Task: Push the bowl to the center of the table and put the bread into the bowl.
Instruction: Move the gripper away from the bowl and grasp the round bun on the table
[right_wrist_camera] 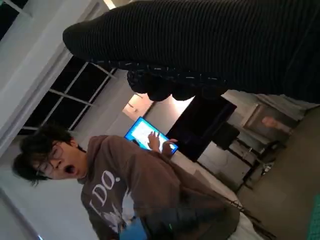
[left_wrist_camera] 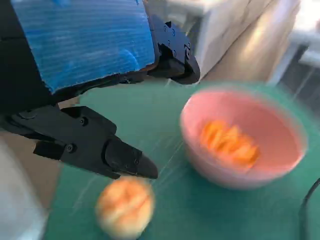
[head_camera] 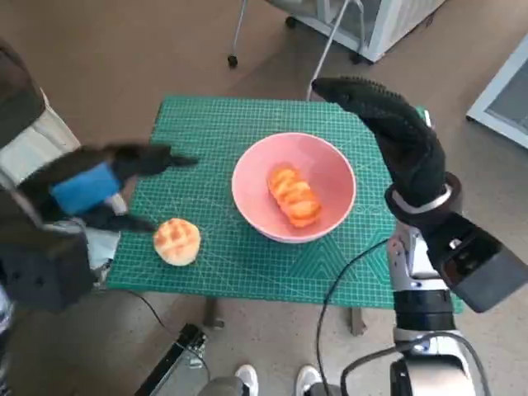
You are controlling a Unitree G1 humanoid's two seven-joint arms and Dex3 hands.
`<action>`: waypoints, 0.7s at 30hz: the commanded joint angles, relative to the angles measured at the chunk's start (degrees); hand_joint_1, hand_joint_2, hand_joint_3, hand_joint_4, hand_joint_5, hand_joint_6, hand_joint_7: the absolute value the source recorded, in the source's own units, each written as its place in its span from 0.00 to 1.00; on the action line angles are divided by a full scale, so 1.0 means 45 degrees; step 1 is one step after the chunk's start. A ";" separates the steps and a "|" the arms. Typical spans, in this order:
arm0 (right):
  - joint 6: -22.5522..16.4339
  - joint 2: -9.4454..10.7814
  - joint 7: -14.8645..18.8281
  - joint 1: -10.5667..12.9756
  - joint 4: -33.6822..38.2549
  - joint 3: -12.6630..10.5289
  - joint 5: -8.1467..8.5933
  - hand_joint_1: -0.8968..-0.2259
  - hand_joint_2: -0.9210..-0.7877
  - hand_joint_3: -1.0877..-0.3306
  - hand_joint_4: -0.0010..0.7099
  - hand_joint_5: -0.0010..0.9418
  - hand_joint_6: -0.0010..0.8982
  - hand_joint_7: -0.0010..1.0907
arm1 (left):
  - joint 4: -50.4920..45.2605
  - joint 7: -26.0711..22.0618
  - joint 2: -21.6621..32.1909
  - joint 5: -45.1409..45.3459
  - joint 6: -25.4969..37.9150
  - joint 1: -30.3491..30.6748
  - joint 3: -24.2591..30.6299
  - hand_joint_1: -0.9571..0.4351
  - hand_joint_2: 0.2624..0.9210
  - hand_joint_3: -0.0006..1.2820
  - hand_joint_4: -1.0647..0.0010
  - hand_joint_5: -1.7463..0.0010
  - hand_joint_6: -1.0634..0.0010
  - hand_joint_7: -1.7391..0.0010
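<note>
A pink bowl point(head_camera: 294, 186) stands near the middle of the green mat point(head_camera: 214, 132), with an orange ridged bread point(head_camera: 294, 196) inside it. A second, round golden bread point(head_camera: 177, 241) lies on the mat near its front left edge. My left hand point(head_camera: 95, 188) hovers blurred over the mat's left side, just above and left of the round bread, fingers apart and holding nothing. In the left wrist view the black fingers point(left_wrist_camera: 95, 145) sit just above the round bread point(left_wrist_camera: 125, 207), with the bowl point(left_wrist_camera: 242, 137) beyond. My gloved right hand point(head_camera: 396, 132) is raised beside the bowl's right rim, empty.
The mat covers a small table. A person in a brown hoodie point(right_wrist_camera: 145, 185) sits nearby in the right wrist view. Metal chair legs point(head_camera: 330, 41) and white furniture stand beyond the table's far edge. A black cable point(head_camera: 346, 280) runs over the front right of the mat. Feet show below the table.
</note>
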 commanded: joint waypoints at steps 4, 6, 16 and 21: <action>0.0166 -0.0011 0.0252 0.0171 0.0161 -0.0016 0.0141 0.30 0.00 0.37 0.34 0.04 0.00 0.71 | -0.0433 0.0003 0.0626 0.0327 -0.0381 0.1049 -0.0128 0.62 0.86 0.00 0.73 1.00 0.64 0.93; 0.0197 -0.0027 0.0284 0.0164 0.0161 -0.0025 0.0162 0.31 0.00 0.37 0.34 0.04 0.00 0.71 | -0.0367 0.0062 0.0607 0.0411 -0.0483 0.1162 -0.0278 0.62 0.86 0.00 0.73 1.00 0.64 0.94; 0.0089 -0.0050 0.0327 0.0149 0.0208 -0.0068 0.0144 0.31 0.00 0.37 0.33 0.05 0.00 0.71 | 0.0596 0.0418 0.0107 0.0974 -0.1086 0.1138 -0.1484 0.62 0.86 0.00 0.74 1.00 0.63 0.95; 0.0046 -0.0060 0.0312 0.0164 0.0197 -0.0092 0.0110 0.31 0.00 0.37 0.33 0.05 0.00 0.71 | 0.1587 0.0808 -0.0234 0.1601 -0.1748 0.0839 -0.2379 0.61 0.86 0.00 0.74 1.00 0.63 0.96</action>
